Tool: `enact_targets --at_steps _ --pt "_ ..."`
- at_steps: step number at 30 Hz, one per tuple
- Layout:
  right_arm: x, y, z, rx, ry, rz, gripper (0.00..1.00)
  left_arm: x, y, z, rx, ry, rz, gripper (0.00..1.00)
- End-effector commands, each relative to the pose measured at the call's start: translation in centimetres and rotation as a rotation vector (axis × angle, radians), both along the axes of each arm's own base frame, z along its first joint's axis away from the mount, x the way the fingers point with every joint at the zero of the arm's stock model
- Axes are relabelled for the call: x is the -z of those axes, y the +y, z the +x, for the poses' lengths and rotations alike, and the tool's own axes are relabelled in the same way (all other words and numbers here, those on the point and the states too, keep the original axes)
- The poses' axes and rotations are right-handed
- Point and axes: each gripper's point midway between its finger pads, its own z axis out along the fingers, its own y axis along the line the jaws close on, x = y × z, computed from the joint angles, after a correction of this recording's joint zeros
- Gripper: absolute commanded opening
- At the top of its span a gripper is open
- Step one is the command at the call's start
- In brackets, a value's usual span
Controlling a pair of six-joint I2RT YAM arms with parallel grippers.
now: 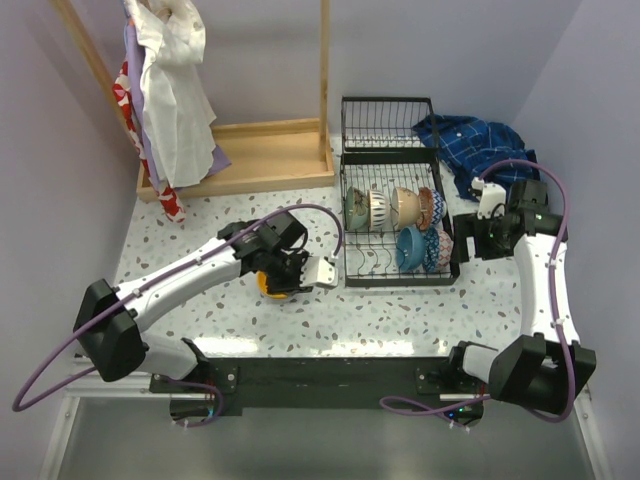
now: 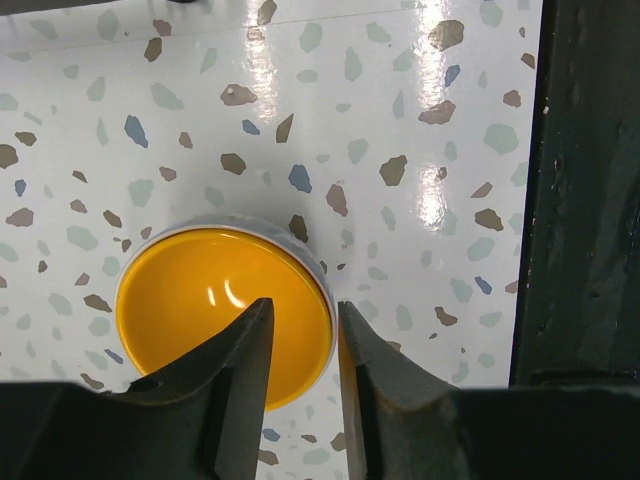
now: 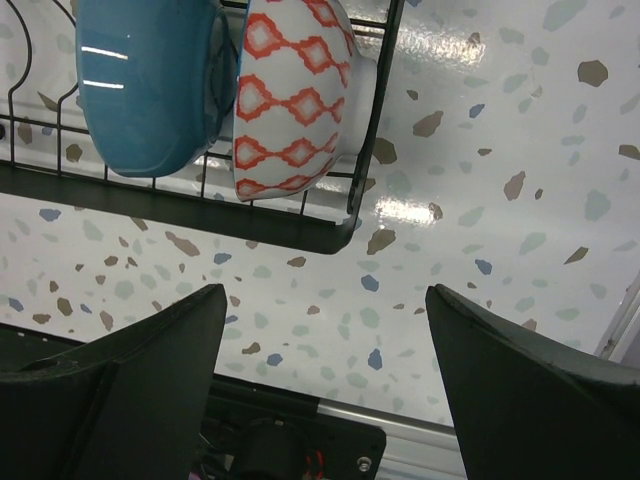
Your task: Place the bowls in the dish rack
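A yellow bowl (image 1: 270, 286) (image 2: 200, 300) sits upright on the speckled table, left of the dish rack (image 1: 395, 283). My left gripper (image 1: 285, 276) (image 2: 305, 305) hovers above its right rim, one finger over the inside and one outside. The jaws stand a little apart and do not pinch the rim. The rack holds several bowls on edge, among them a teal blue one (image 1: 410, 247) (image 3: 150, 90) and a red-orange patterned one (image 1: 436, 248) (image 3: 295, 90). My right gripper (image 1: 462, 245) (image 3: 325, 290) hangs wide open and empty by the rack's right end (image 3: 330, 235).
A wooden clothes stand (image 1: 260, 150) with hanging garments (image 1: 175, 90) fills the back left. A blue plaid cloth (image 1: 470, 145) lies at the back right beside the rack's raised wire end panel (image 1: 385, 122). Walls close in on both sides.
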Motion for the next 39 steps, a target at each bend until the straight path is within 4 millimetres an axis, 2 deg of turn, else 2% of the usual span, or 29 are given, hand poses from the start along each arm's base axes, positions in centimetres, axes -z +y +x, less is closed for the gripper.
enact_targets --at_steps 1,7,19,34,37,39 --pt "-0.3 0.2 1.2 0.004 -0.032 0.019 0.85 0.4 0.3 0.4 -0.035 -0.008 0.018 0.39" --pt "-0.7 0.0 1.7 0.008 -0.036 0.014 0.85 2.1 1.2 1.4 -0.065 -0.036 0.074 0.43" --pt "0.1 -0.1 1.3 0.009 -0.017 0.013 0.85 4.4 1.6 0.6 -0.068 0.050 0.089 0.38" --pt "0.7 0.2 1.5 0.004 -0.005 0.031 0.85 4.1 1.9 -0.4 -0.065 0.126 0.064 0.10" --pt "0.9 0.2 1.5 0.005 -0.003 0.033 0.85 3.8 1.8 -0.7 -0.062 0.136 0.055 0.10" --pt "1.0 0.3 1.4 0.006 -0.001 0.037 0.85 3.9 1.9 -1.0 -0.048 0.152 0.063 0.07"
